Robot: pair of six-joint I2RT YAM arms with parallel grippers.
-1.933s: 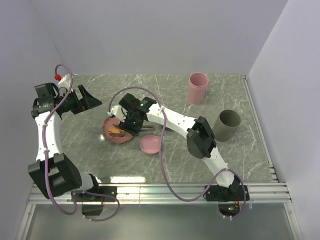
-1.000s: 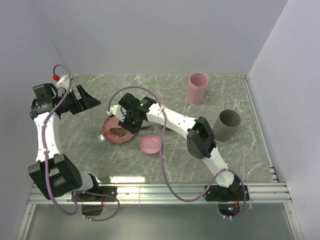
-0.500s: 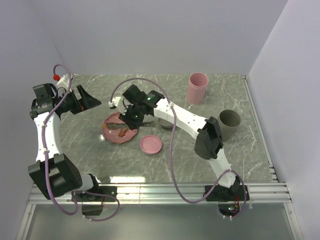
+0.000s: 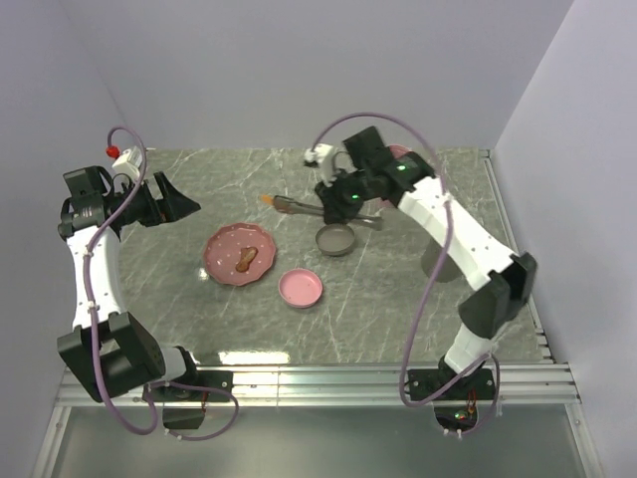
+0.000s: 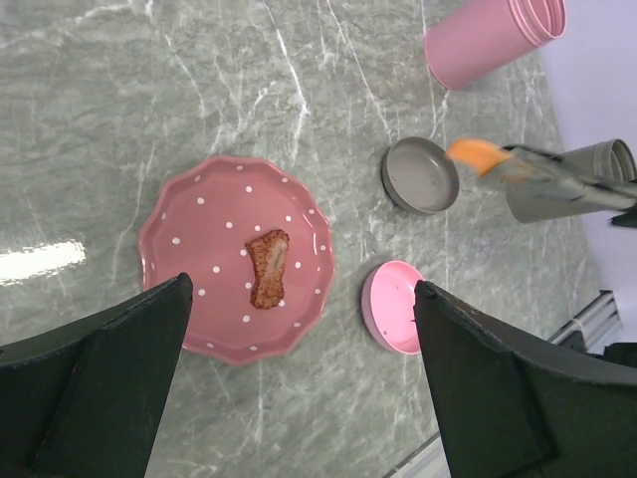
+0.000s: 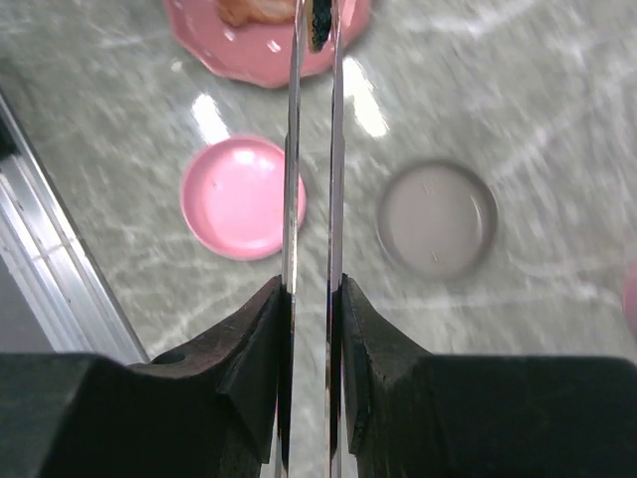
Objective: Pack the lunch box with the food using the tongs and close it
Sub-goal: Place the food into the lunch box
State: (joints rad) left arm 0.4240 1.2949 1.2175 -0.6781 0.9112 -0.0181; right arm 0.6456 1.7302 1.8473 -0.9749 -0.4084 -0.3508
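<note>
My right gripper (image 4: pixel 343 202) is shut on the silver tongs (image 4: pixel 299 205), with both thin arms pressed between its fingers (image 6: pixel 261 339). The tongs point left and pinch an orange piece of food (image 4: pixel 267 199), held in the air behind the grey lid (image 4: pixel 336 240). One brown piece (image 4: pixel 246 259) lies on the pink dotted plate (image 4: pixel 221 267). My left gripper (image 4: pixel 171 198) hangs open, high at the left above the plate, holding nothing. Two tall round containers stand at the right, one pink (image 5: pixel 495 40) and one grey (image 5: pixel 605 159). I cannot tell which is the lunch box.
A pink lid (image 4: pixel 300 288) lies right of the plate, near the grey lid. My right arm arches over the right half of the table and hides most of both containers from above. White walls stand close on three sides, and a metal rail (image 4: pixel 318 383) runs along the near edge.
My right arm has lifted off the plate and swung right and back, carrying the orange piece in the tongs. The grey lid now shows. The left arm has stayed put.
</note>
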